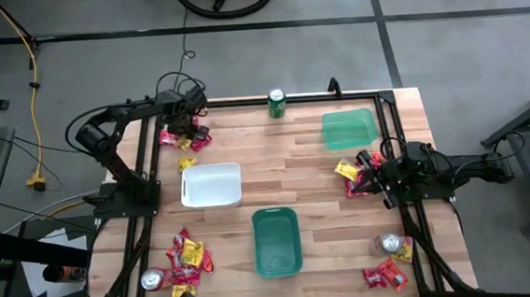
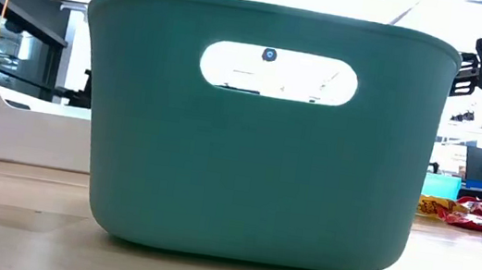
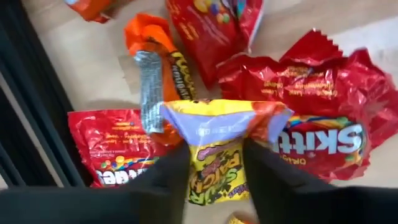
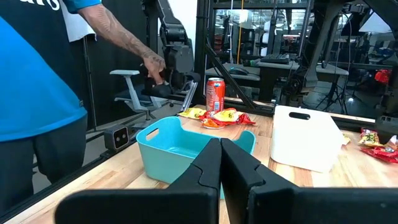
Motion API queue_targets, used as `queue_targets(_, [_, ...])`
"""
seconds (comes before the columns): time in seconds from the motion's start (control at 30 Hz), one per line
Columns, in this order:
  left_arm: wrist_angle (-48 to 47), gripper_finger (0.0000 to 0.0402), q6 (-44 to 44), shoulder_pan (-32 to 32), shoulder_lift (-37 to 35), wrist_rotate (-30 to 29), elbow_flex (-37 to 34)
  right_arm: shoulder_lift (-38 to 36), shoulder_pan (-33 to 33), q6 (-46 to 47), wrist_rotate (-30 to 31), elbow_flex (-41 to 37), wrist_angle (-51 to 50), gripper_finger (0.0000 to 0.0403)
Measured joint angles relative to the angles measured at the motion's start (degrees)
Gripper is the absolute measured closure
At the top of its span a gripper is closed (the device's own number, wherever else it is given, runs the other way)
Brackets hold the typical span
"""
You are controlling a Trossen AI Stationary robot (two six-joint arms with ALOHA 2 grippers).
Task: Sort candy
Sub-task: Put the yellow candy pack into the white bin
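- The left gripper (image 1: 192, 127) is being held over a heap of candy (image 1: 182, 136) at about 10 o'clock on the table (image 1: 295, 179), near the far left corner.
- In the left wrist view, a yellow candy packet (image 3: 214, 152) is being clenched between the two dark fingers (image 3: 273, 180) of this gripper; its upper edge is being crumpled above the fingertips.
- Red packets (image 3: 317, 106) and an orange packet (image 3: 155, 62) are being seen lying around the yellow one, touching it or just beside it.
- The right gripper (image 1: 372, 180) is being kept near 3 o'clock, beside another small heap of candy (image 1: 351, 172); its fingers (image 4: 208, 165) are being pressed together with nothing between them.
- More candy is being seen at 7 o'clock (image 1: 187, 259) and at 5 o'clock (image 1: 388, 275) of the table.
- A white tray (image 1: 211, 185) is being seen left of centre, a dark green tray (image 1: 277, 241) at 6 o'clock, and a light green tray (image 1: 349, 129) toward 1 o'clock.
- A green can (image 1: 277, 103) is standing at 12 o'clock on the far edge.
- In the right wrist view, a person in a blue shirt (image 4: 31, 93) is being seen beside the table, one hand (image 4: 153, 64) on a separate robot arm.
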Motion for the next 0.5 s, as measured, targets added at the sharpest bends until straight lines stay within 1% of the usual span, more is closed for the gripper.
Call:
queue_targets(0.1, [-0.29, 0.0375, 0.96, 0.0, -0.11, 1.21, 0.0, 0.0, 0.0, 0.0, 0.01, -0.01, 0.01, 0.0402])
queue_targets(0.13, [-0.32, 0.0387, 1.32, 0.0, -0.64, 1.79, 0.0, 0.0, 0.0, 0.0, 0.01, -0.01, 0.0, 0.0402])
queue_targets(0.23, [-2.16, 0.0389, 2.53, 0.0, -3.5, 2.58, 0.69, 0.0, -0.01, 0.0, 0.0, 0.0, 0.0, 0.0402])
queue_targets(0.3, [-3.66, 0.0397, 3.68, -0.04, -6.88, 2.63, 1.84, 0.0, -0.01, 0.01, 0.01, -0.01, 0.01, 0.0402])
queue_targets(0.4, [-3.69, 0.0399, 4.16, -0.63, -14.19, 4.46, 3.48, 0.0, -0.02, 0.0, -0.02, 0.0, -0.02, 0.0402])
queue_targets(0.5, [-1.4, 0.0401, 4.85, -2.57, -23.07, 9.01, 3.69, 0.0, -0.02, 0.0, 0.01, 0.0, 0.01, 0.0402])
